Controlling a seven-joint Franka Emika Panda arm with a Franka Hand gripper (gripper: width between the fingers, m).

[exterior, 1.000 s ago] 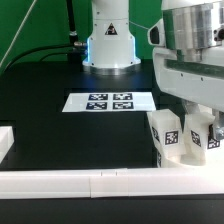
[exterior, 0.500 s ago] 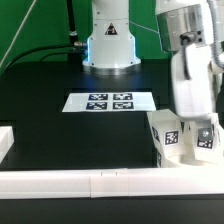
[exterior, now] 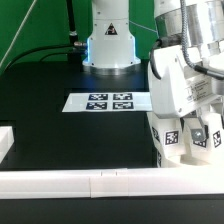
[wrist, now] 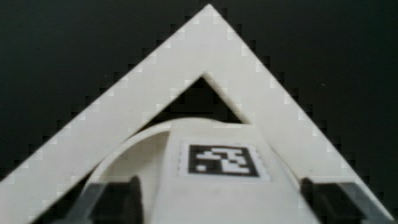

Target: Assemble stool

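The white seat drum (exterior: 172, 135) stands at the exterior view's right, just behind the front rail, with square tags on its side faces. My gripper (exterior: 190, 125) comes down over it, and the tilted hand hides much of the drum's top, but a fingertip shows in front of it. In the wrist view the drum (wrist: 214, 150) shows one tag and fills the gap between my two dark fingers (wrist: 116, 200). My gripper (wrist: 221, 200) is opening around the drum. The three legs are not in view.
The marker board (exterior: 110, 101) lies flat mid-table. Long white rail blocks (exterior: 90, 182) run along the front edge, and another white block (exterior: 5, 140) sits at the exterior view's left. The arm's base (exterior: 108, 40) stands behind. In the wrist view, white bars (wrist: 134, 105) meet in a point beyond the drum.
The hand has turned and tilted over the drum, its body swinging toward the exterior view's left. The drum has stayed almost in place.
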